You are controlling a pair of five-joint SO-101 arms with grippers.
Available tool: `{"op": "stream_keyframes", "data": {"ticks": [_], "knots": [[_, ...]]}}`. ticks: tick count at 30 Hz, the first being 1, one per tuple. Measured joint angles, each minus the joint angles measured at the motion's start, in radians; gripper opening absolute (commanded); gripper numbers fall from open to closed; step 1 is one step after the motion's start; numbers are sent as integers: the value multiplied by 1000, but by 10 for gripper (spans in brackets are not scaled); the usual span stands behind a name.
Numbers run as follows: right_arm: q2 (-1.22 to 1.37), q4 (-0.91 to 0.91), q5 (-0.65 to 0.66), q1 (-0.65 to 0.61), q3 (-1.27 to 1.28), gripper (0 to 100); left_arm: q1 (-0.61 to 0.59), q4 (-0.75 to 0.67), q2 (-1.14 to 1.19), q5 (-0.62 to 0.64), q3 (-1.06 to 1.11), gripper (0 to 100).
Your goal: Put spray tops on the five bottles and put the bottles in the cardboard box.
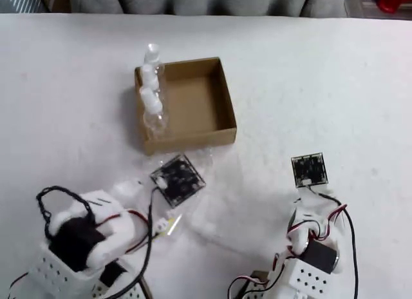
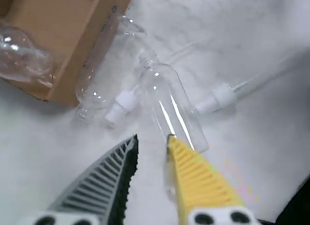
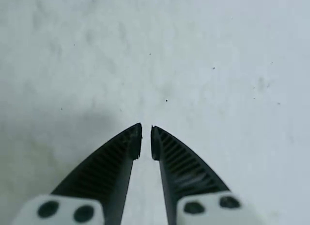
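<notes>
left hand (image 2: 152, 137) narrowly open, right hand (image 3: 146, 128) closed empty, capped bottles (image 1: 152, 100) in cardboard box (image 1: 198, 102)

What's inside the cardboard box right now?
Clear bottles with white spray tops sit along one wall of the cardboard box. They overlap, so their count and whatever lies beneath them cannot be made out.

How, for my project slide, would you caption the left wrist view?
Open left claw at a clear plastic bottle lying between two white spray tops, near the brown cardboard box.
</notes>
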Motion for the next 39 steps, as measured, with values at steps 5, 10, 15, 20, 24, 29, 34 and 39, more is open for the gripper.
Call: {"op": "stream_keyframes", "data": {"ticks": [5,10,15,20,24,29,34,39], "knots": [[0,0,0,0,0,18,11,-78,135,15,2,248],[0,0,0,0,0,18,20,-201,315,89,2,253],[0,0,0,0,0,18,14,-299,408,140,2,297],[0,0,0,0,0,18,-2,-318,482,189,2,393],[0,0,0,0,0,18,-48,-365,571,216,2,391],[0,0,0,0,0,18,-89,-384,677,219,-12,393],[0,0,0,0,0,18,-104,-425,793,219,-28,393],[0,0,0,0,0,18,-112,-483,901,219,-28,393]]}}
